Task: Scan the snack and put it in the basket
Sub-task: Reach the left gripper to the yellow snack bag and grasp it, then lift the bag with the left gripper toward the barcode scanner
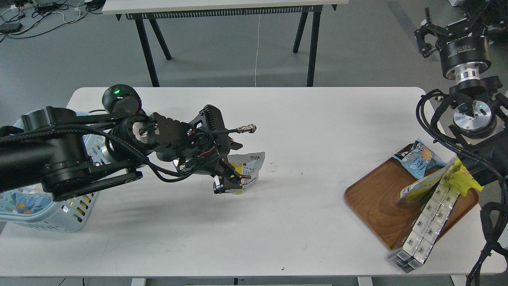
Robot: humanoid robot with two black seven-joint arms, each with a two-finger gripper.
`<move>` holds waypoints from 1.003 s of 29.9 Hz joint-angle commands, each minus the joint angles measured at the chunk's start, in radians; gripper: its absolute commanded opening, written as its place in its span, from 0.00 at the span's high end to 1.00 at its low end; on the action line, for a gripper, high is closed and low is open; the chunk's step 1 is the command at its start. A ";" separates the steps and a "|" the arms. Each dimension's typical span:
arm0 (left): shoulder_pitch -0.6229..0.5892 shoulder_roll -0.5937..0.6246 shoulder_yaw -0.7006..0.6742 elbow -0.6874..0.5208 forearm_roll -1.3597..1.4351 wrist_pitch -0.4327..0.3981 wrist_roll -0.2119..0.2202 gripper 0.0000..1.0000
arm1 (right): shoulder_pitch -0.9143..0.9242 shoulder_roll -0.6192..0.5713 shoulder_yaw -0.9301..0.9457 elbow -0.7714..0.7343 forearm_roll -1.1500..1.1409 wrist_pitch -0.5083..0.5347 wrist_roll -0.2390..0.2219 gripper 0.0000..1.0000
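Partly hidden snack (pixel 249 169) gripped by left end effector (pixel 230 180), right end effector (pixel 426 37) spread open

A white bench (pixel 301 131) fills the middle. On its right side sits a brown wooden tray (pixel 375 198), turned at a slant. A blue snack bag (pixel 417 158) lies at the top of the tray. Just below it is a yellow packet (pixel 460 176). A long strip of small white packs (pixel 426 222) runs down the tray and hangs over its near edge. Behind the bench stands another table with black legs (pixel 147 47). Some cables (pixel 24 16) lie on the grey floor (pixel 222 51) at the top left.
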 commanded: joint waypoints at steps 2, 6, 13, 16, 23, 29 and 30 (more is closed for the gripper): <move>0.005 -0.003 -0.003 0.040 0.000 0.000 -0.001 0.53 | 0.001 -0.002 0.000 0.000 0.000 0.000 0.000 0.01; 0.007 -0.001 -0.002 0.046 0.000 0.000 0.002 0.76 | 0.001 -0.003 0.000 0.000 0.000 0.000 0.001 0.01; 0.005 0.000 -0.002 0.046 0.000 0.000 0.000 0.91 | 0.007 -0.009 0.000 0.000 0.000 -0.003 0.003 0.01; 0.004 0.002 -0.003 0.045 0.000 0.000 0.000 0.94 | 0.007 -0.009 0.000 0.000 0.000 -0.005 0.003 0.01; 0.005 0.016 -0.023 0.035 0.000 0.000 -0.001 1.00 | 0.007 -0.014 0.000 -0.003 0.000 -0.008 0.003 0.01; 0.047 0.069 -0.116 0.000 0.000 0.000 -0.003 1.00 | 0.007 -0.025 0.000 -0.003 0.000 -0.008 0.003 0.01; 0.048 0.086 -0.124 -0.003 0.000 0.000 -0.001 1.00 | 0.007 -0.025 0.000 -0.003 0.000 -0.008 0.003 0.01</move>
